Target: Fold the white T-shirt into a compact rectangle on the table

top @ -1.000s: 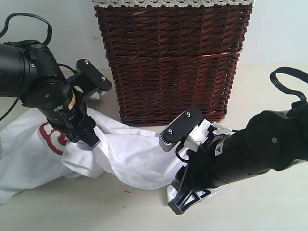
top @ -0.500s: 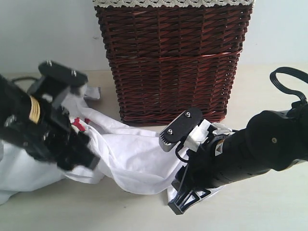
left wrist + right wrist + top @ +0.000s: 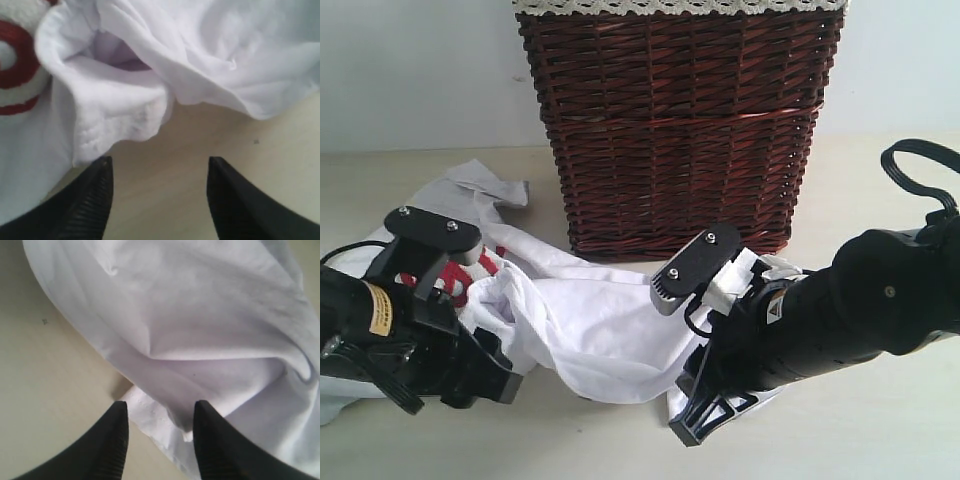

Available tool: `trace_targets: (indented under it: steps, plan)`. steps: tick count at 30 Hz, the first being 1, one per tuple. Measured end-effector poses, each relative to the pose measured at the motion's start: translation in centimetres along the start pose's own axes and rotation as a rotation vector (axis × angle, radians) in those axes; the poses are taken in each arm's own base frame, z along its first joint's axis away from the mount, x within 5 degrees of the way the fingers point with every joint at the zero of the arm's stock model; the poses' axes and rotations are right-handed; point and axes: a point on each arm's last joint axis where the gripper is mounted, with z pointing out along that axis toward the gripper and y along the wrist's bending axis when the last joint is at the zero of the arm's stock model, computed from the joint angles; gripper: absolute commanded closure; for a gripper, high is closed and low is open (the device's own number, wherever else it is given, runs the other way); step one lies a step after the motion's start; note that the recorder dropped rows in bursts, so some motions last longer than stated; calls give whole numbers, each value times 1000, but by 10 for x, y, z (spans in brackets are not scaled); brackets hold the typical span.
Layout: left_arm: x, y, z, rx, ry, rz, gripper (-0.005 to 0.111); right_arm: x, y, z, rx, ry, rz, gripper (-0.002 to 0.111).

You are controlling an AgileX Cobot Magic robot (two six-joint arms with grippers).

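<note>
While the T-shirt (image 3: pixel 590 330) lies crumpled on the worktop (image 3: pixel 880 440) before the basket (image 3: pixel 680 130), flattening seems the step: left gripper (image 3: pixel 158 162) half-open and empty at a hem, right gripper (image 3: pixel 160 406) half-open astride a corner; next, pinch and spread.

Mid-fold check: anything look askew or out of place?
The white T-shirt is crumpled in a heap on the table, not flat, one end trailing beside the wicker basket. Nothing spilled or damaged.

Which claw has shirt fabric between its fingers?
The right claw: the hem of the T-shirt lies between its open fingers. The left claw has only bare table between its fingers, the cloth just beyond its tips.
</note>
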Motion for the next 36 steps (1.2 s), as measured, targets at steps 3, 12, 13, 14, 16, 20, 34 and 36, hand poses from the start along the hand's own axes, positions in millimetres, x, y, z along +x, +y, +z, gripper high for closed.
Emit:
trace_targets:
  steps: [3,12,13,14,16,20,34,36]
  plan:
    - [-2,5,-3,-1,-46,-19,52,0,0,0,0,0,0,67]
    - [8,17,18,-11,-79,-30,52,0,0,0,0,0,0,67]
    - [8,20,18,-19,-78,-39,52,0,0,0,0,0,0,67]
    - [6,28,14,-36,-88,-53,52,0,0,0,0,0,0,67]
    - [3,33,7,-47,-117,-71,52,0,0,0,0,0,0,67]
    - [4,26,9,-30,-116,-48,52,0,0,0,0,0,0,67]
    - [4,19,35,2,-121,-27,100,0,0,0,0,0,0,67]
    - [6,25,37,-13,-104,-45,106,0,0,0,0,0,0,67]
